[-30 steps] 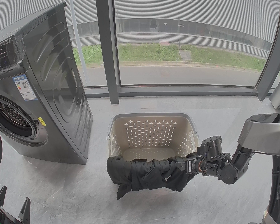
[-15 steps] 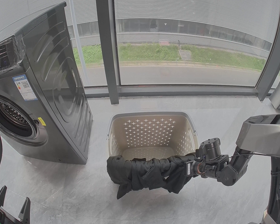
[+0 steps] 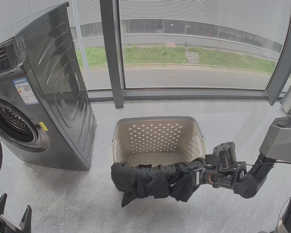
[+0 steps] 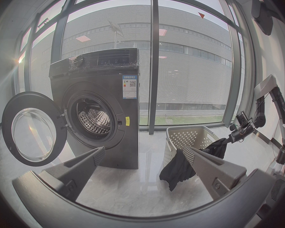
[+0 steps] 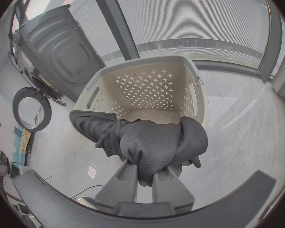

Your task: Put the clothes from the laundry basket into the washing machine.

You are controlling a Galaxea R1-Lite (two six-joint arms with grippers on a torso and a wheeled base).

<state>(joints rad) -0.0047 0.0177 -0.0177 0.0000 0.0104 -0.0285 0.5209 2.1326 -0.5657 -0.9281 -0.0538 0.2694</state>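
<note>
Black mesh cloth is all that is left of the load: one black garment (image 3: 152, 182) lies draped over the near rim of the laundry basket (image 3: 158, 120), with a loose end hanging down outside the front wall towards the floor. The inside of the basket is bare.

Our right gripper (image 5: 145, 171) sits just off the basket's near right corner. Its fingers are closed tight on a bunched end of the garment, and the fabric bulges out past the tips.

Over the last second our right arm has drawn back and outwards from the basket, away from its right side. The gripped end has followed, while the bulk of the cloth has stayed slung over the rim. We judge that the grasp is holding and the lift-out has begun, but the garment is not yet clear of the rim and could drag on it or tug the basket along.

Our left gripper (image 4: 143, 151) is well off the basket's near left corner, low down. Its fingers are spread wide and hold nothing.

The washing machine (image 3: 38, 97) stands to the basket's left with its door (image 4: 31, 130) swung open. We still have to carry the garment across to it.
</note>
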